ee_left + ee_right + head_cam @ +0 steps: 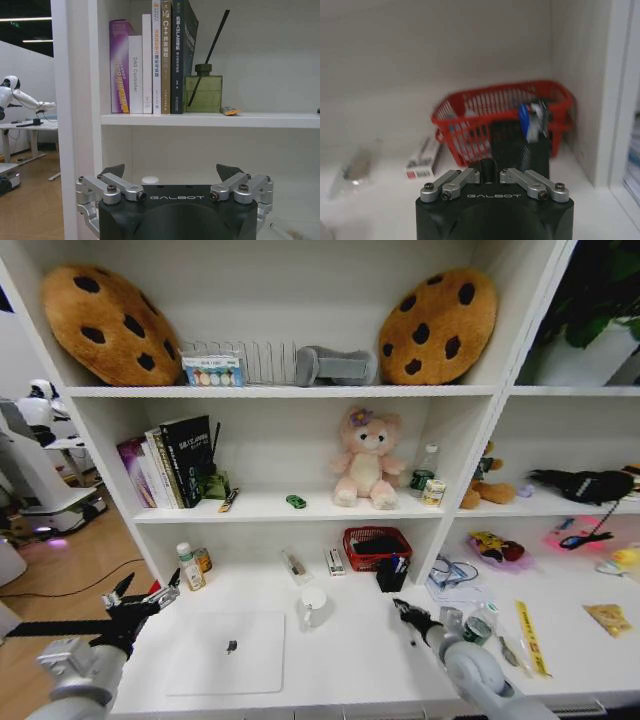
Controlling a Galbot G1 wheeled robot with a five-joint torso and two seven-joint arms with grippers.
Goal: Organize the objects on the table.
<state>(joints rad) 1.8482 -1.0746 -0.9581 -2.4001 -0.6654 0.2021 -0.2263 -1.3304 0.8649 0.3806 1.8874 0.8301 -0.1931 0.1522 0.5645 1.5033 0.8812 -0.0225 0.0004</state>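
Across the head view, the white tabletop (350, 650) carries scattered clutter, so by my judgement the sorting has barely begun. A slim silver laptop (228, 651) lies closed at front left, a white mug (313, 606) stands just right of it, and 2 small bottles (192, 566) sit at the back left corner. A red basket (377, 546) at the back holds something dark, and a black pen cup (392, 573) just in front of it holds pens. A tiny green toy car (296, 501) rests on the shelf above, beside a pink plush. The left pincer (150, 602) hovers off the tabletop's left edge, near the bottles, fingers spread wide and empty. The right pincer (404, 610) hangs above the tabletop in front of the pen cup, pressed narrow with nothing in it.

From the left wrist view, the left pincer (170, 173) stands wide open before the shelf, where books (150, 60) lean beside a green diffuser bottle (203, 92) with a black reed.

From the right wrist view, the right pincer (489, 170) is closed, aimed at the pen cup (520, 147), which holds blue and black pens (529, 120). The red basket (470, 125) sits directly behind the cup; its contents are unclear. A small white box (423, 159) lies beside the basket.
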